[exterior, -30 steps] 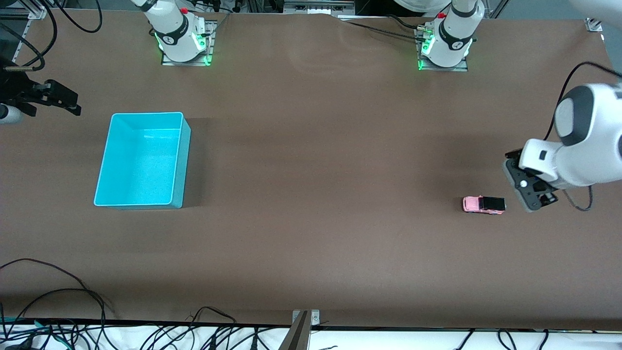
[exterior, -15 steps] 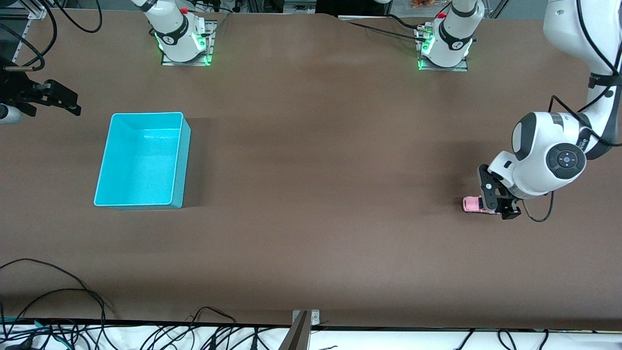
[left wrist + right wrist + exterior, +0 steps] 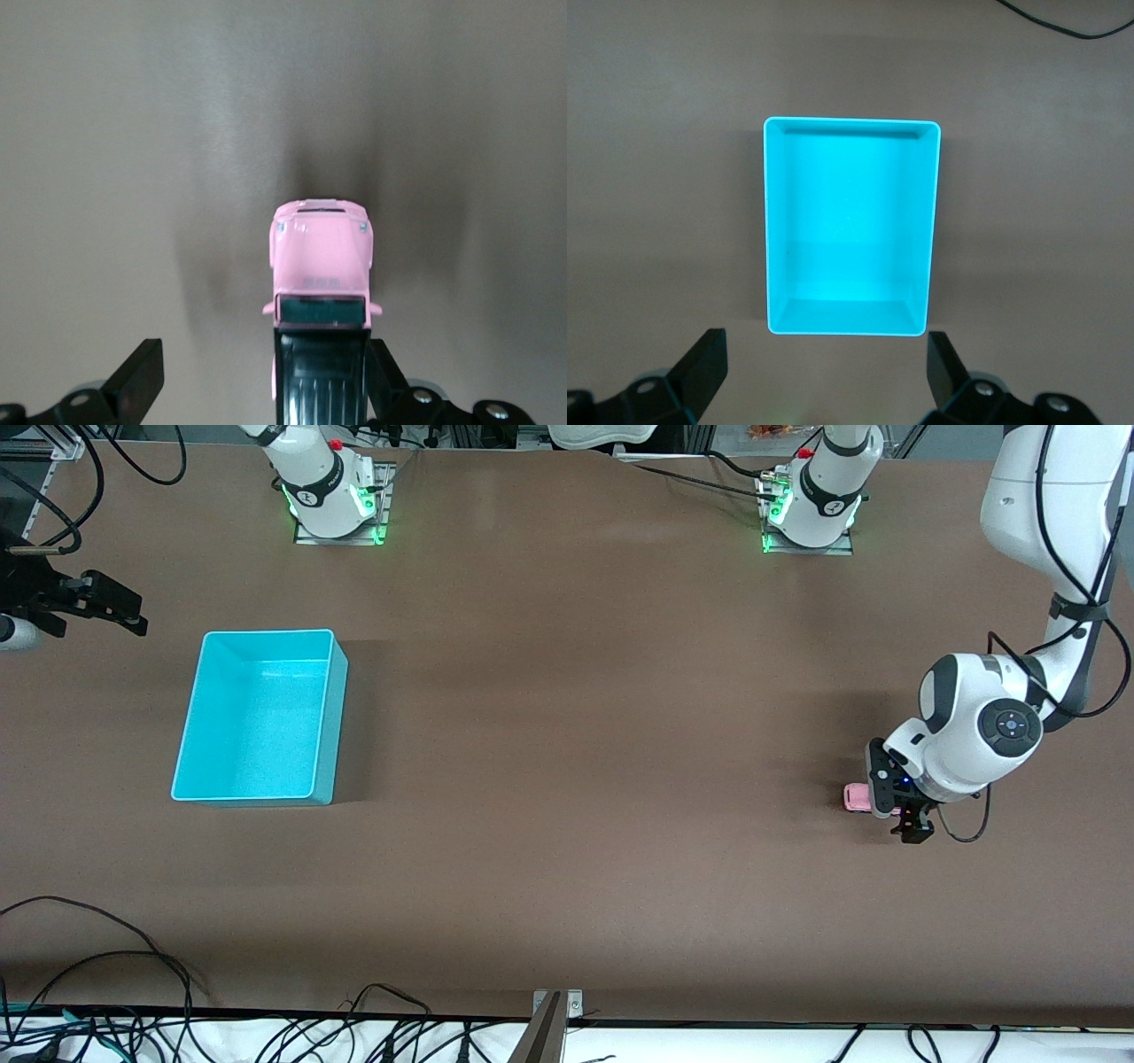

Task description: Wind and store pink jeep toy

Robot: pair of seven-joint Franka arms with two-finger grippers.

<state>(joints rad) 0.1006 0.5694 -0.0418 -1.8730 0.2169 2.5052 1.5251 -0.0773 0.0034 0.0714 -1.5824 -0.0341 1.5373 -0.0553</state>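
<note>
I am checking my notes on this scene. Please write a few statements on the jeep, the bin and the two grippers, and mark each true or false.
1. The jeep stands on the table. True.
2. The bin holds the jeep. False: it is empty.
3. The left gripper is down at the jeep, jaws open. True.
4. The right gripper grips the bin. False: it waits apart from it, jaws open.

We see the pink jeep toy as smooth, glossy plastic, its dark roof ribbed and shiny. The turquoise bin looks like smooth plastic with a soft sheen on its floor, while the brown table cover looks matt and faintly grainy. The arm shells are glossy white plastic, and the black fingers look matt.
</note>
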